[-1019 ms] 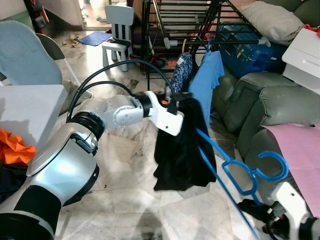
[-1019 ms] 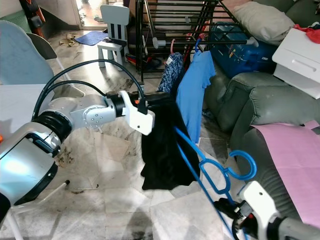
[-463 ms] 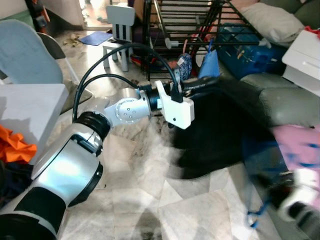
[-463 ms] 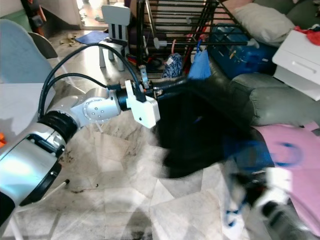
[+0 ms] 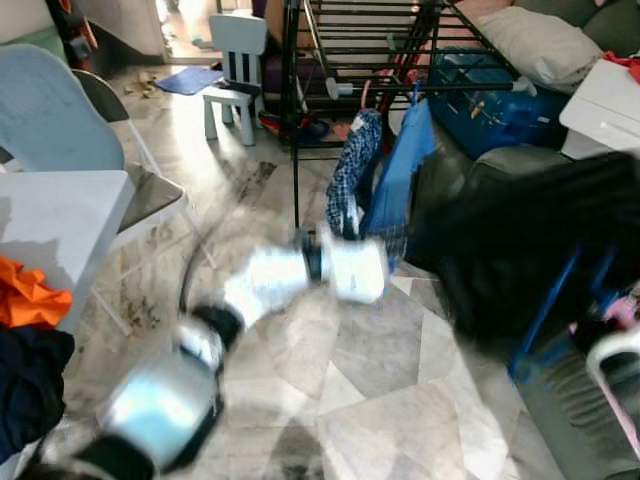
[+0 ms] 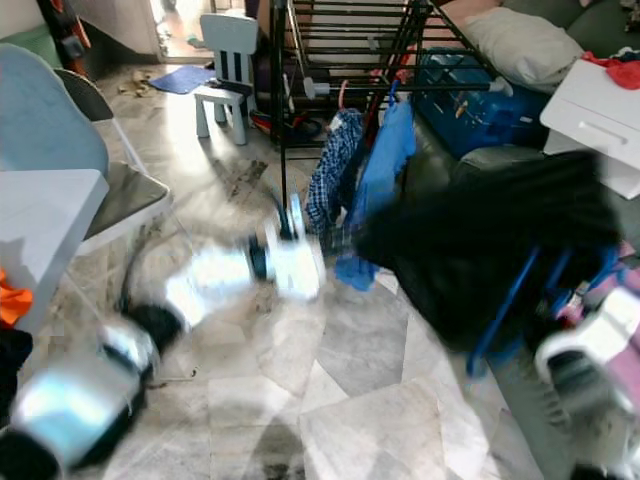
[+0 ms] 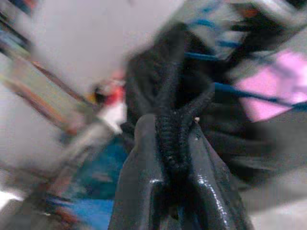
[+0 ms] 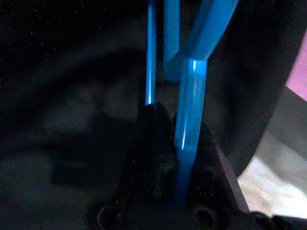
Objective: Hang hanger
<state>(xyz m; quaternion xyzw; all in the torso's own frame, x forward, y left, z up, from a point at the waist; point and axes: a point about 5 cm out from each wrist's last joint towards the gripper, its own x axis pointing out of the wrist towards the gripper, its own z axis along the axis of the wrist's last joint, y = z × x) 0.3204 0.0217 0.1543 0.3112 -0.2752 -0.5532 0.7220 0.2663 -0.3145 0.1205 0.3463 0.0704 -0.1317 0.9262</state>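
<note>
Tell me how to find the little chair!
Look at the tall black metal drying rack at the back of the room. Just left of it stands the small pale blue plastic child's chair on the shiny floor. It is far smaller than the big grey folding chair.

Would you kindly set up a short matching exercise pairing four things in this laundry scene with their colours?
Things:
1. hanger
2. garment on that hanger
3. cloth on the table at the robot's left
4. small chair near the drying rack

Colours:
A. orange
B. black
C. blue
D. pale blue-white

Pairs: 1-C, 2-B, 3-A, 4-D
</note>
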